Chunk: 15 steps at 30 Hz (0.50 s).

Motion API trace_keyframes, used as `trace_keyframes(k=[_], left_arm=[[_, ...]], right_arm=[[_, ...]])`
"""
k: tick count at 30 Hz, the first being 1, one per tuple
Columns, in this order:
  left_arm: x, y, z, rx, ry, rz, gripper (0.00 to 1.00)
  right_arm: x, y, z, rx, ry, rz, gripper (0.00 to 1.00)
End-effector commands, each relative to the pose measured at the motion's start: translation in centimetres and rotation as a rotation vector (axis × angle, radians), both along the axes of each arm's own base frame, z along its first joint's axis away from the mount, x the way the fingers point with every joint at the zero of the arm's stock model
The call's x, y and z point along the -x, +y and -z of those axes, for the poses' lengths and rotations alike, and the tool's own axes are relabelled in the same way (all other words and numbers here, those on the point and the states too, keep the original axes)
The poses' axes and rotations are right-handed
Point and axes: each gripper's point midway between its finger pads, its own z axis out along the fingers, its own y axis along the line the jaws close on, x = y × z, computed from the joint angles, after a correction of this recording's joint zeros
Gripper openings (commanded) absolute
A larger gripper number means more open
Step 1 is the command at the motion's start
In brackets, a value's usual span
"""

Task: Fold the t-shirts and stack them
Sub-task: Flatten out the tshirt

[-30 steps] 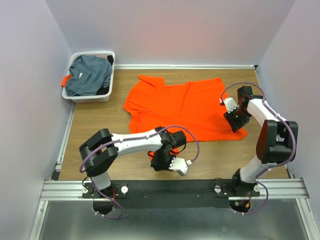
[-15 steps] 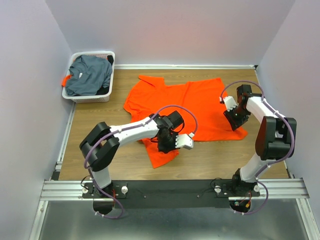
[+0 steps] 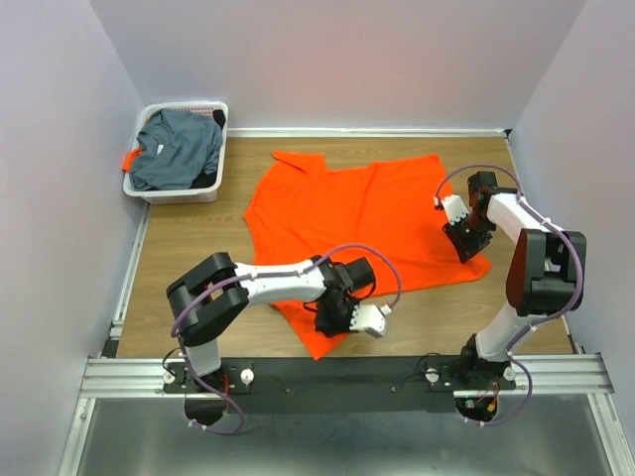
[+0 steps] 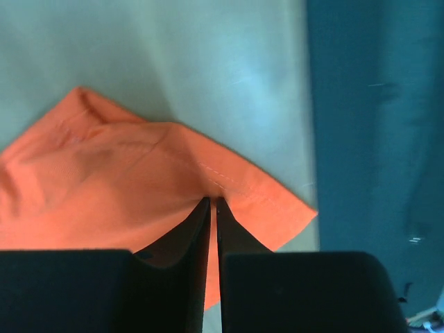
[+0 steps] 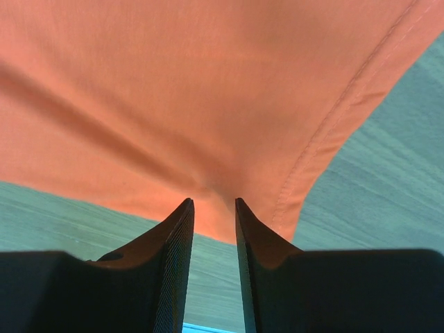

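Dragged nearer, orange t-shirt [image 3: 357, 208] sits pinched in left gripper [image 4: 212, 205], right gripper [image 5: 214, 205] part open over it.

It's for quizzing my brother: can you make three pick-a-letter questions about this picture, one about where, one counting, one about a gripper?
1. Where is the grey-blue t-shirt? A table middle B white basket C on the wall
2. How many t-shirts lie on the table? A one B two C three
3. The left gripper is: A wide open B shut on the orange t-shirt C unseen
Answers: B, it is heaped in the basket; A, only the orange one lies there; B, its jaws pinch the cloth.
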Motion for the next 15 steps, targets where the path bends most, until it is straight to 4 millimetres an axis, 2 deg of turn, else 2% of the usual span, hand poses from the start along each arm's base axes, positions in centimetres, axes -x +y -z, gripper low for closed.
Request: trace_keyframes(k=[1,3,7,11,12,13,14,15], left_arm=[[4.7,1.4,0.7,-0.042,0.108,0.120,0.15],[5.9,2.0,0.3,-0.051,0.142,0.149,0.15],[6.1,2.3,-1.8,-0.018,0.138,0.172,0.21],[5.1,1.0,-6.4,0.100,0.128,0.127,0.29],[4.0,0.2,-8.2,0.156,0.095,0.105,0.30],[1.9,0.3,-8.9,0.178,0.075,0.032,0.31],[-1.0,0.7,-9.8,0.206,0.052,-0.062,0.32],[-2.6,1.2,-10.1,0.216,0.039,-0.121,0.32]], right_arm=[[0.5,0.0,-0.9,0.016,-0.025,-0.031,0.37],[1.1,-0.2,-1.5,0.025,-0.025,-0.044,0.37],[1.9,-0.5,-2.4,0.046,-0.023,-0.067,0.36],[2.2,-0.4,-2.9,0.045,-0.031,-0.083,0.37],[2.0,-0.3,-2.9,0.036,-0.035,-0.082,0.37],[1.9,-0.2,-2.5,0.028,-0.022,-0.073,0.37],[1.7,-0.1,-2.4,0.021,-0.017,-0.061,0.37],[1.8,0.0,-1.7,0.018,0.007,-0.057,0.36]])
